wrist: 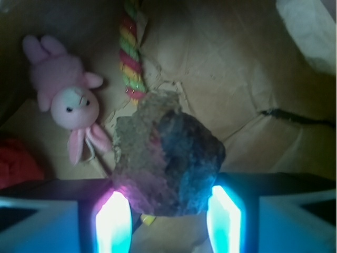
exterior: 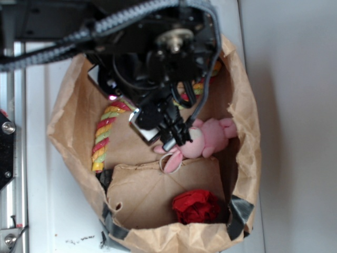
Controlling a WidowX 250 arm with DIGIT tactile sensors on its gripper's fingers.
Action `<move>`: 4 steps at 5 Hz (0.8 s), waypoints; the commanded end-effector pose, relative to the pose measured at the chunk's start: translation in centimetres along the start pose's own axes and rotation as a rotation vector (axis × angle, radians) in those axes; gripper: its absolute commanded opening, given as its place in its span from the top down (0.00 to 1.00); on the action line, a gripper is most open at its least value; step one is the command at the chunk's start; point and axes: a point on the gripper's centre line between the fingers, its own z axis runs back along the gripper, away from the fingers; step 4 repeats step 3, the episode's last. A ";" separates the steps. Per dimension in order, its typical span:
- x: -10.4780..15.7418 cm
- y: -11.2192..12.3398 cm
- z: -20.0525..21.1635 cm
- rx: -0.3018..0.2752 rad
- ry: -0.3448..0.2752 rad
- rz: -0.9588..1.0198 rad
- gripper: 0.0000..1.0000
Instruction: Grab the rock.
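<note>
Rock: the rock (wrist: 167, 155) is a dark brown, rough lump with a grainy surface. In the wrist view it sits between the two glowing fingers (wrist: 112, 221), and its lower sides meet both of them. In the exterior view I cannot see it, because the arm covers that place.
Rock position: it is inside the paper bag (exterior: 245, 126), above the brown paper floor. I cannot tell if it touches the floor or is lifted.
Gripper: the gripper (wrist: 168, 221) is closed on the rock, one finger on each side. The gap between the fingers is filled by the lower part of the rock. In the exterior view the gripper (exterior: 176, 138) points down into the bag, just beside the bunny's head.
Pink bunny: the pink bunny (wrist: 68, 100) lies on the bag floor, left of the rock in the wrist view and apart from it. In the exterior view the bunny (exterior: 208, 138) lies near the right wall of the bag.
Rope: the twisted rope (wrist: 131, 52) in red, yellow and green passes behind the rock in the wrist view, and its yellow end shows below the rock.
Red lump: the red wrinkly lump (exterior: 196, 206) lies in the lower part of the bag, well apart from the gripper.
Bag: it is brown, crumpled, open at the top, with grey tape (exterior: 239, 213) at a lower corner.
</note>
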 end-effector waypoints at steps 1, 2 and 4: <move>0.0 0.9 4.4 -0.127 -0.092 -0.010 1.00; -0.2 0.2 4.9 -0.157 -0.122 0.010 1.00; -0.2 0.0 5.0 -0.168 -0.180 0.005 1.00</move>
